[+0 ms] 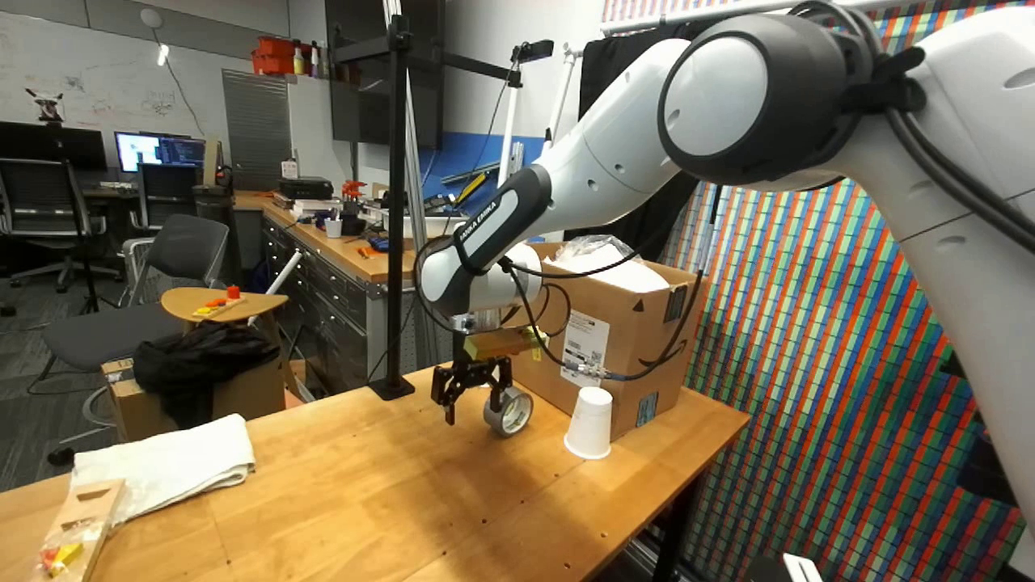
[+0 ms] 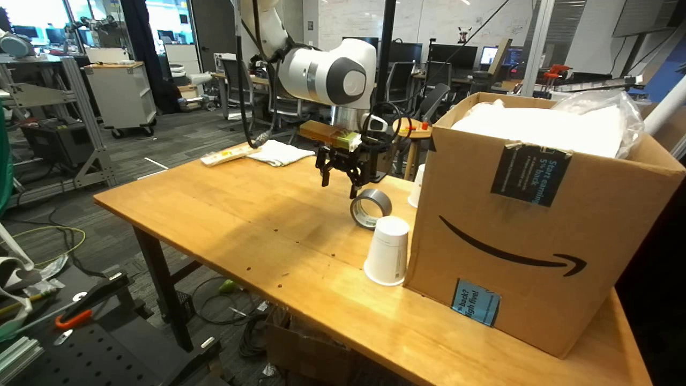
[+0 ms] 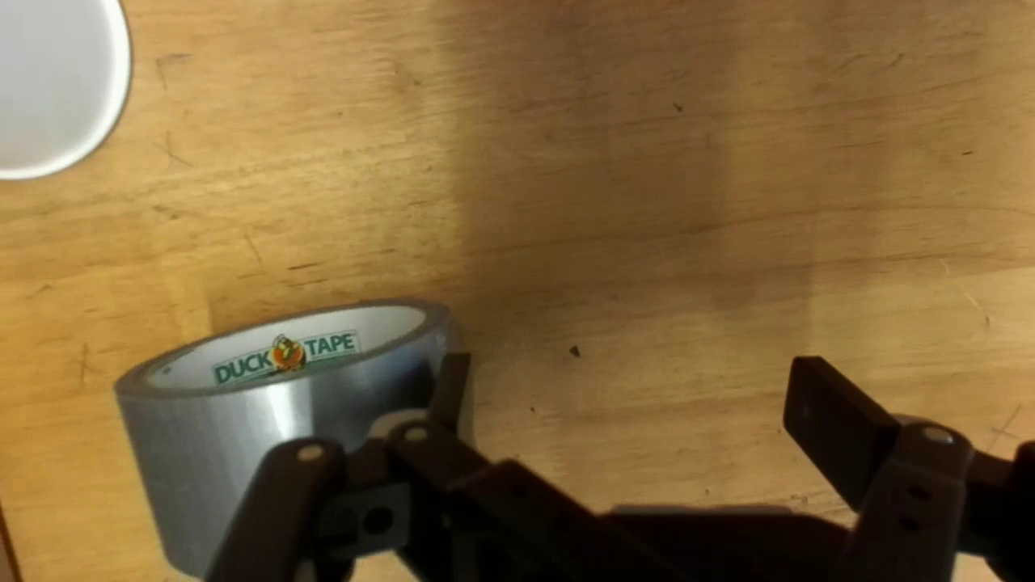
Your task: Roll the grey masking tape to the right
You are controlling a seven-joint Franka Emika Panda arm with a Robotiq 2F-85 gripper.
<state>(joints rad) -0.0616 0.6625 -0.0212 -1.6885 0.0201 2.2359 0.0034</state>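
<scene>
The grey masking tape (image 1: 501,426) stands on its edge on the wooden table, with its hollow centre visible in both exterior views (image 2: 382,202). In the wrist view the tape (image 3: 242,444) is at the lower left, with its outer side partly hidden by a finger. My gripper (image 1: 472,411) is open, with nothing between its fingers. One finger is right beside the tape's outer side; I cannot tell if they touch. The other finger is away from it. The open gripper also shows in an exterior view (image 2: 339,187) and in the wrist view (image 3: 631,388).
A white upturned paper cup (image 1: 589,424) stands near the tape, against a large cardboard box (image 2: 536,230). Another white cup (image 2: 417,187) is partly hidden behind the box. A folded white cloth (image 1: 162,465) and a wooden tray (image 1: 81,525) lie at the table's far end. A black post (image 1: 396,323) stands at the edge.
</scene>
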